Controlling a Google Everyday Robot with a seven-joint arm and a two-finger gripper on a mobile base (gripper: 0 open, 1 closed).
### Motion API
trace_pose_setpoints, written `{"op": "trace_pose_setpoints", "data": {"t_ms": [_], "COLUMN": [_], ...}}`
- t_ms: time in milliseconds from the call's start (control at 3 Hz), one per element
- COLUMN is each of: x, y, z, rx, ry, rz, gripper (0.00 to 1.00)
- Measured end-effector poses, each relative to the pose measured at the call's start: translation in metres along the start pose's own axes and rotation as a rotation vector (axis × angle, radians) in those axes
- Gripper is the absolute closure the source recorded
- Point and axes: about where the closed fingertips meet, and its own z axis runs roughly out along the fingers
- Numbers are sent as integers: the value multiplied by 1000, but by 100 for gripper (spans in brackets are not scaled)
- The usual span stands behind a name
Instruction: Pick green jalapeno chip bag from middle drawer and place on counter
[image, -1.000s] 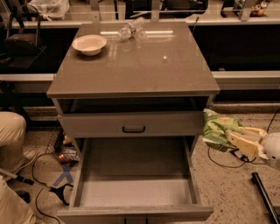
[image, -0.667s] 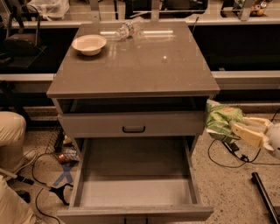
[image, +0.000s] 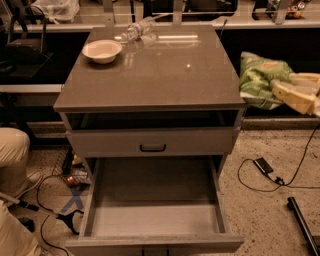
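Right of the bench, gripper is clasping the green jalapeno chip bag aloft, middle drawer standing open below.

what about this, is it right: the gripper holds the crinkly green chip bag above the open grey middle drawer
No: in the camera view the gripper holds the crinkly green chip bag right of the glossy grey-brown counter, not above the open grey middle drawer.
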Motion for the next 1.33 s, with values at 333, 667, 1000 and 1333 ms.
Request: {"op": "trace_pose_setpoints", "data": {"t_ms": [333, 667, 1000, 1333], "x": [-27, -20, 20, 64], "y": [-16, -18, -19, -23], "z": [64, 123, 179, 216], "rx": [-36, -72, -86, -67], "ry": [-26, 0, 99, 194], "rz": [-55, -55, -39, -20], "gripper": [100, 100, 100, 80]}}
